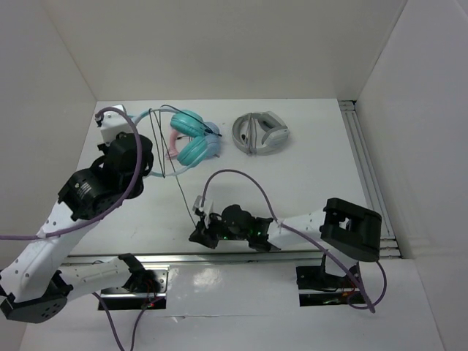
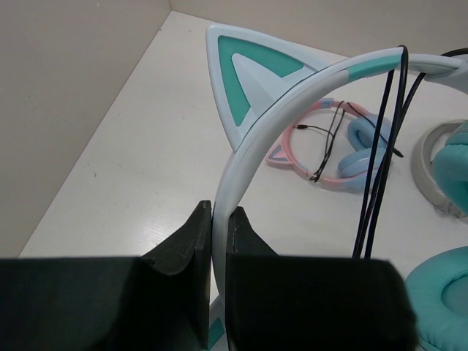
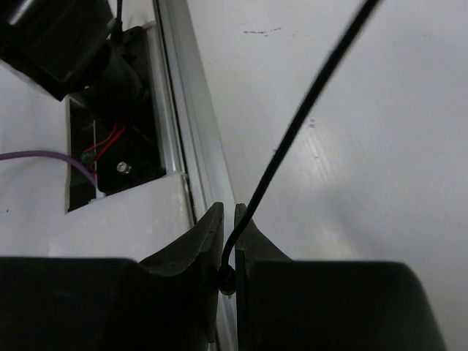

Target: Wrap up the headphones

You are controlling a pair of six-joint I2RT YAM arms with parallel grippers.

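Note:
The teal headphones (image 1: 191,139) are at the back left of the table, held up by their white-and-teal cat-ear headband (image 2: 248,80). My left gripper (image 2: 219,219) is shut on the headband; it also shows in the top view (image 1: 148,162). The thin black cable (image 1: 179,186) loops over the headband (image 2: 387,131) and runs taut down to the table's near edge. My right gripper (image 1: 199,232) is shut on the cable's end (image 3: 292,139) there, the jaws (image 3: 228,219) pinching it low over the table. One teal earcup (image 2: 439,292) shows at the lower right of the left wrist view.
Pink-and-blue cat-ear headphones (image 2: 322,153) lie behind the teal ones (image 1: 212,133). Grey-and-white headphones (image 1: 261,131) lie at the back centre. White walls enclose the table on the left, back and right. A metal rail (image 3: 183,110) runs along the near edge.

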